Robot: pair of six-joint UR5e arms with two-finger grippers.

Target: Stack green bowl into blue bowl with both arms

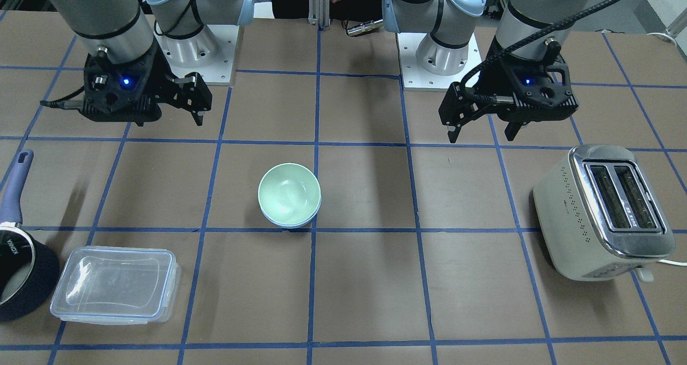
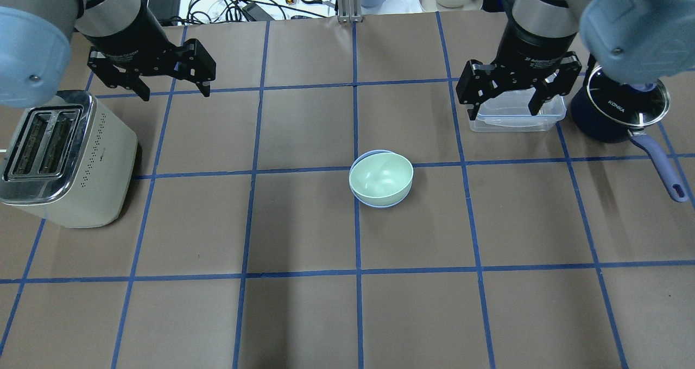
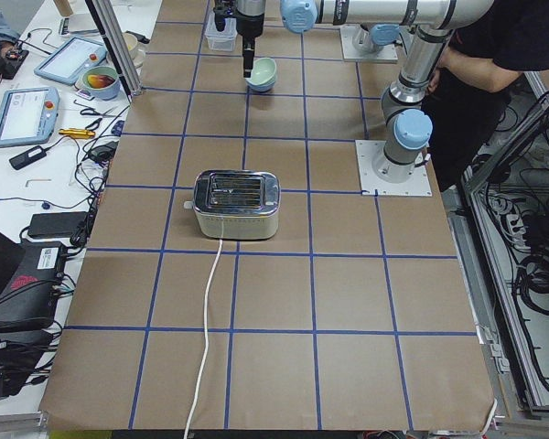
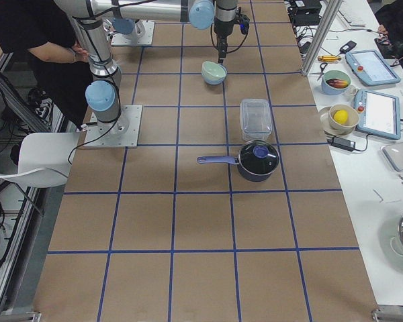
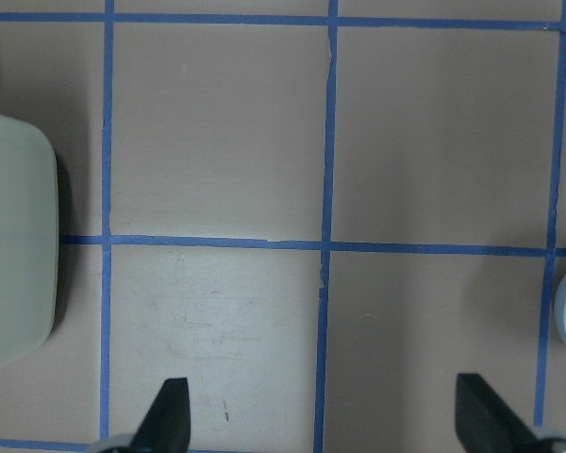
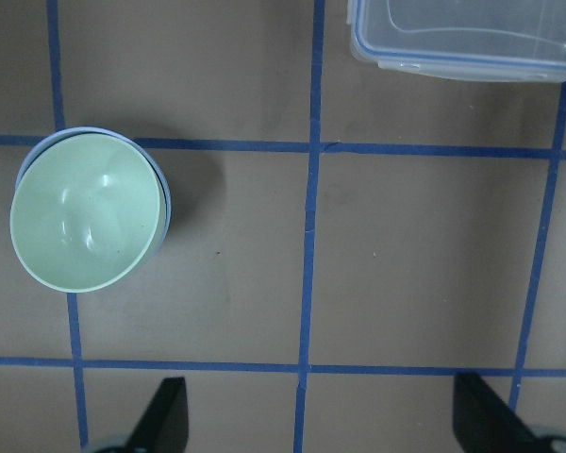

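The green bowl [image 1: 289, 193] sits nested inside the blue bowl [image 1: 290, 225] at the table's middle; only the blue rim shows under it. The pair also shows in the overhead view, green bowl [image 2: 381, 176] in blue bowl [image 2: 380, 204], and in the right wrist view [image 6: 85, 222]. My left gripper [image 2: 175, 89] is open and empty, raised above the table far to the bowls' left, near the toaster. My right gripper [image 2: 503, 108] is open and empty, raised over bare table, well right of the bowls. Neither gripper touches the bowls.
A cream toaster [image 2: 59, 157] stands on my left side. A clear rectangular container [image 2: 516, 116] and a dark blue saucepan [image 2: 619, 108] with a handle stand on my right. Operators' items lie beyond the table's far edge.
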